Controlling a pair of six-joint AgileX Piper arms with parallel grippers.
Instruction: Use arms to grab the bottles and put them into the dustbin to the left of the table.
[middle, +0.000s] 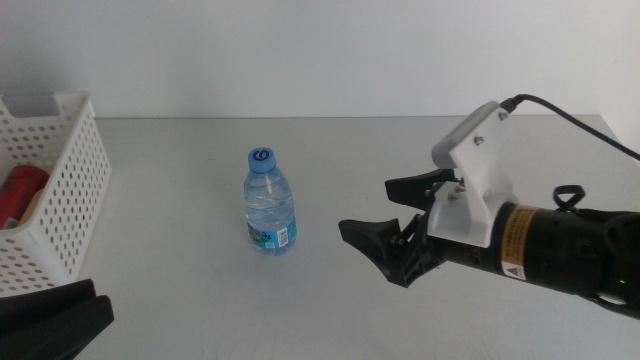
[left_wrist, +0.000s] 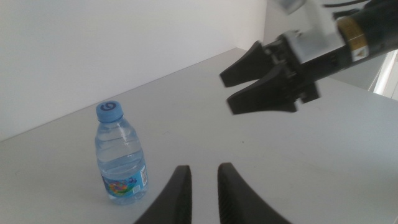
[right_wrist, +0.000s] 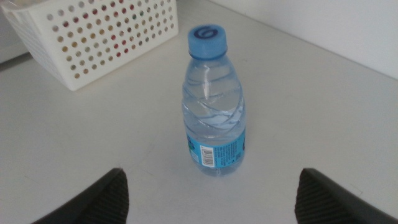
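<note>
My right gripper (middle: 385, 208), jaws spread wide and holding nothing, faces the upright water bottle (middle: 269, 203) standing apart just ahead on the table (middle: 180, 290). Beyond it, the dustbin (middle: 70, 190) holds something red (middle: 22, 193), perhaps a can. My left gripper (left_wrist: 203, 186) waits nearby, jaws slightly parted, empty.

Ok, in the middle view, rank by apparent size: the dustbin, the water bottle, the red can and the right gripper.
1. dustbin, cut off by the frame edge.
2. right gripper, jaws spread; it looks much bigger than the water bottle.
3. water bottle.
4. red can, mostly hidden inside the dustbin.
</note>
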